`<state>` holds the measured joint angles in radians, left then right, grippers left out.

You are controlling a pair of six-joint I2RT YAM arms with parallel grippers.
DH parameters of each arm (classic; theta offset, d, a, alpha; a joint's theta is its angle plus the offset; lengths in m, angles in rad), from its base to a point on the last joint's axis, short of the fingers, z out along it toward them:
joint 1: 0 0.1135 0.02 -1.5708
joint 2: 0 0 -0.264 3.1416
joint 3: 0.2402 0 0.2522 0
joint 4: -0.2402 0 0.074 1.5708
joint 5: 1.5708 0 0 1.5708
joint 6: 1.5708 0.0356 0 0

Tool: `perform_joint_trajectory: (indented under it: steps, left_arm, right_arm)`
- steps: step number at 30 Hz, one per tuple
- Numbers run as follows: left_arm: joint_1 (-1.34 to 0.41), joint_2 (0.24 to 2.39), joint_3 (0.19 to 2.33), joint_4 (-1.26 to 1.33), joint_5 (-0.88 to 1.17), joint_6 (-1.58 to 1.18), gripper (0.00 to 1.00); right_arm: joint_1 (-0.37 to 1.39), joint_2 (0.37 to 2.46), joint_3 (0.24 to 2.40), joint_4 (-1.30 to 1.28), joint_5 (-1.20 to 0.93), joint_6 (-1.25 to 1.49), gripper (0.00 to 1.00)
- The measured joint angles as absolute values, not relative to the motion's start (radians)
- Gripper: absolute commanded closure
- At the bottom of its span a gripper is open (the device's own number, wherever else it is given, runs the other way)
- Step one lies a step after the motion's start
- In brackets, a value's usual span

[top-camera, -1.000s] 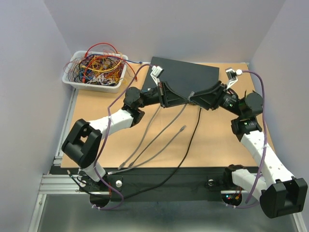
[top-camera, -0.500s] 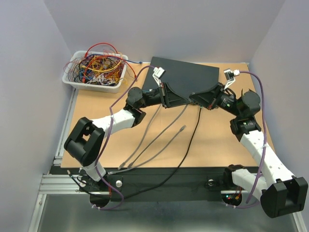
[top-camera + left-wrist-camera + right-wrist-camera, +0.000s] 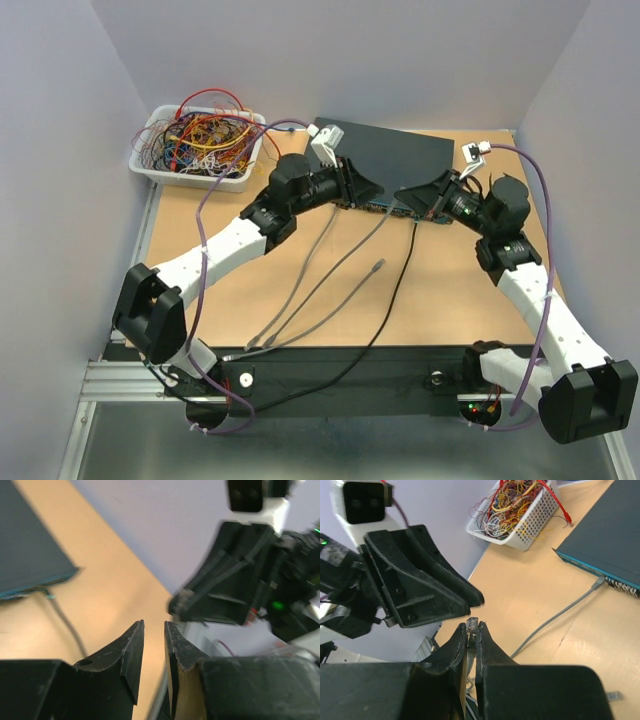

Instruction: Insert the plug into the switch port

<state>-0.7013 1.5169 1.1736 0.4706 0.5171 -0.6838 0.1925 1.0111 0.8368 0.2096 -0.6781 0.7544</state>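
Note:
The switch (image 3: 385, 155) is a flat dark box at the back of the table, and its teal port edge (image 3: 592, 570) faces me. One grey cable (image 3: 560, 614) is plugged into that edge. My right gripper (image 3: 472, 626) is shut on a small clear plug (image 3: 473, 623), whose tip pokes out past the fingertips, in the air above the switch front. Its grey cable hangs down between the fingers. My left gripper (image 3: 154, 626) is open by a narrow gap and holds nothing. It faces the right gripper (image 3: 403, 203) from close by.
A white tray (image 3: 197, 150) full of coloured wires stands at the back left. Loose grey cables (image 3: 320, 290) and a black cable (image 3: 398, 285) run across the wooden table toward the near edge. Purple walls close in the sides and back.
My right gripper has shut on the plug and my left gripper has let go of it. The left arm has stretched out and drawn slightly back from the meeting point.

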Motion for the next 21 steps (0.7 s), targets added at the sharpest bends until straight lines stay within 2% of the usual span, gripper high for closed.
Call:
perform_joint_trajectory:
  steps: [5,10,21]
  left_arm:
    - [-0.754,1.482,1.254,0.233,0.236,-0.508,0.67]
    - [-0.841,1.489,1.284,0.115,0.083,-0.406,0.67]
    - [-0.919,1.533,1.289,0.067,0.011,-0.315,0.67]
  right_arm:
    - [0.197,1.045,0.870,0.137,-0.639,0.739,1.00]
    - [0.198,1.109,0.883,0.086,-0.609,0.737,1.00]
    - [0.198,1.122,0.883,0.038,-0.590,0.730,0.99]
